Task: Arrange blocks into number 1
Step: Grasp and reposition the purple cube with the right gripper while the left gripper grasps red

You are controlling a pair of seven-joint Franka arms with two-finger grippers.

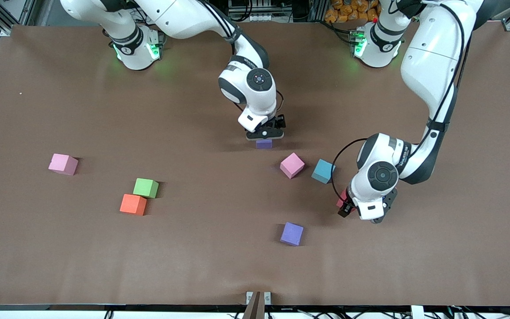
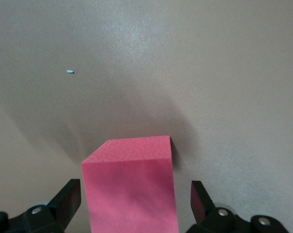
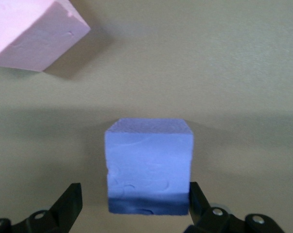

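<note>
This is a robotics lab, not a home or a shop. Two white robot arms (image 1: 255, 88) stand bolted at one edge of a wide table (image 1: 60, 266) covered in plain brown matting, green status lights glowing at their bases. Aluminium framing (image 1: 2, 11) rises at the corners, black cables (image 1: 339, 33) trail off the edge, and small foam cubes (image 1: 145, 187) lie scattered like test props.

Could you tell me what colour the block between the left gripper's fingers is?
Red block, best seen in the left wrist view.
</note>
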